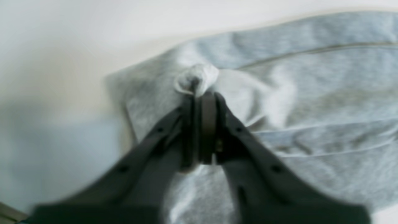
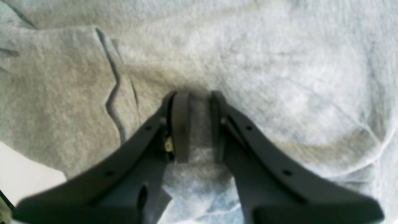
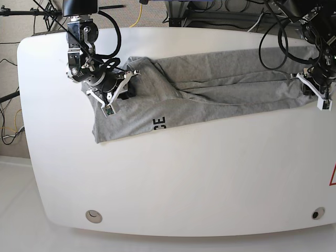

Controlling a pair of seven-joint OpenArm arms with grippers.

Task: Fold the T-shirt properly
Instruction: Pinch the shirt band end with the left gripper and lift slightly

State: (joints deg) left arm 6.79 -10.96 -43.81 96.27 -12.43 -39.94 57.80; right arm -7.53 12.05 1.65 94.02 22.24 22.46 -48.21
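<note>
Seen from the left wrist, the left gripper (image 1: 199, 93) has its 2 jaws almost pressed together, and a small bunched tuft of the T-shirt (image 1: 304, 93) pokes out just beyond their tips. The view is blurred, so whether the tuft is truly pinched or about to slip free cannot be told. Beyond and to the side of that tuft the cloth runs flat toward a seam line, and bare table (image 1: 56, 77) lies on the other side of the jaws.

The right gripper (image 2: 196, 96) stands with its jaws slightly spread, tips held up above the table, with a band of grey fabric between them; it looks like a grip on a fold of the shirt, though the hold itself is not clear. A raised fold edge runs just beside these jaws.

In the base view the T-shirt (image 3: 210, 89) lies stretched in a long band between both grippers, part of the black lettering showing on the edge nearest the camera.

The cloth reads as light, soft and limp: it will sag and crease anywhere unsupported. Hems, seams and corners likely give the surest hold, since a single thin layer could slide out.
</note>
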